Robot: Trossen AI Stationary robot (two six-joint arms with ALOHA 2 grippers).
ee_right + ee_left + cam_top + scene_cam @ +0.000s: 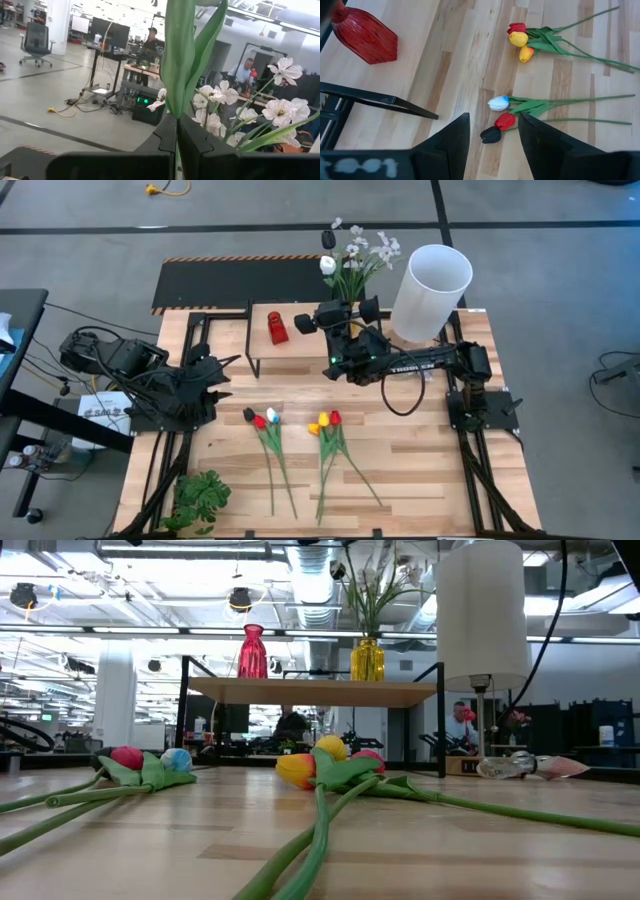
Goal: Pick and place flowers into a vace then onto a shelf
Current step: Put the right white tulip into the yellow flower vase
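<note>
The left gripper (222, 380) hangs at the table's left side, fingers (451, 145) partly open with nothing between them; its wrist view looks down on 3 tulips (500, 120): white, red and dark heads. These lie left of centre on the table (420, 480), stems running toward the near edge. A second bunch (325, 423) of 2 yellow heads and 1 red lies just to their right, apart from the first. A leafy sprig (198, 498) sits at the near left corner.

On the shelf (305, 340), the red vase (277, 327) stands toward the left. The yellow vase (367, 659) stands further right; from above it is partly hidden under the right arm, and only the low view shows it clearly, with green stems rising from it and their tops cut off by the frame.

The right gripper (338, 312) reaches over the shelf's right part, fingers (165, 140) pinched together on a green stem (177, 60) of a tulip; the bloom itself is cut off in the wrist view. From above, a white tulip head (328, 265) and white blossoms (370, 250) stand beyond the gripper. Whether the stem's lower end sits inside the yellow vase I cannot tell.

A white cylinder (430, 290) stands at the far right corner.
</note>
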